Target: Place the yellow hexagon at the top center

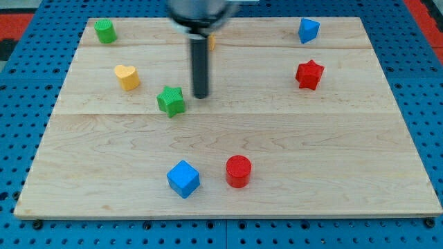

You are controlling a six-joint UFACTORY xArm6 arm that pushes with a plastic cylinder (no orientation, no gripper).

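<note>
The yellow hexagon (212, 41) is near the view's top centre, almost wholly hidden behind my rod; only a sliver of its right edge shows. My tip (201, 96) rests on the wooden board (346, 138), below the hexagon and just to the right of the green star (171, 101), with a small gap between them.
A yellow heart (127, 77) lies left of the star. A green block (105, 31) sits at the top left, a blue block (308, 30) at the top right, a red star (309, 74) below it. A blue cube (183, 178) and a red cylinder (238, 171) lie near the bottom centre.
</note>
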